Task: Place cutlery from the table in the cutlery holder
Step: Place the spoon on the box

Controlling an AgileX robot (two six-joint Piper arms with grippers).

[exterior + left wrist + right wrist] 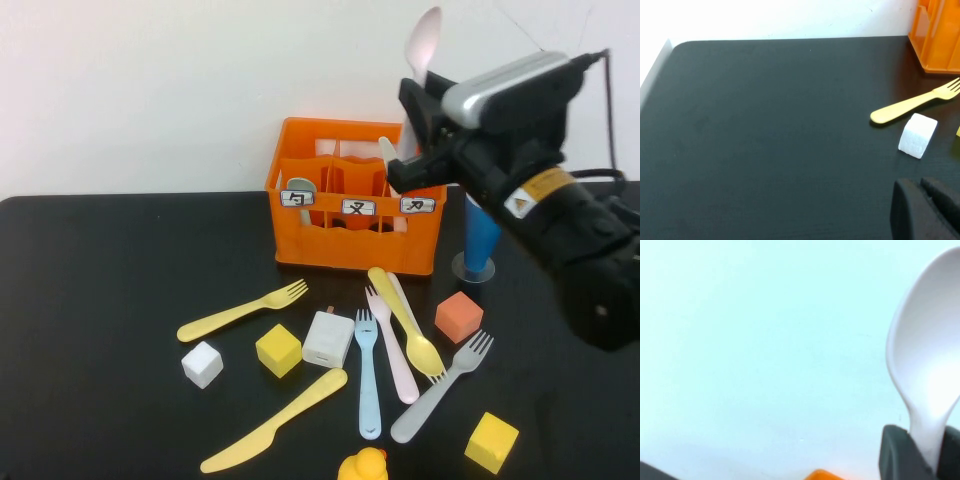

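My right gripper (pixel 413 112) is shut on a pale spoon (pixel 424 40), bowl up, above the right side of the orange cutlery holder (pixel 350 235). The right wrist view shows the spoon (pixel 927 355) pinched between the right gripper (pixel 927 452) pads. A grey spoon (pixel 298 187) stands in the holder's left compartment. On the table (pixel 100 300) lie a yellow fork (pixel 245 310), a yellow knife (pixel 275 420), a blue fork (pixel 367 375), a pink fork (pixel 393 345), a yellow spoon (pixel 405 320) and a grey fork (pixel 445 385). My left gripper (pixel 920 184) is shut and empty, raised at the front of the table.
Cubes sit among the cutlery: white (pixel 201 363), yellow (pixel 278 350), orange (pixel 458 316) and another yellow (pixel 491 441). A white block (pixel 327 338) lies beside the blue fork. A rubber duck (pixel 362 467) is at the front edge. A blue cup (pixel 480 240) stands right of the holder.
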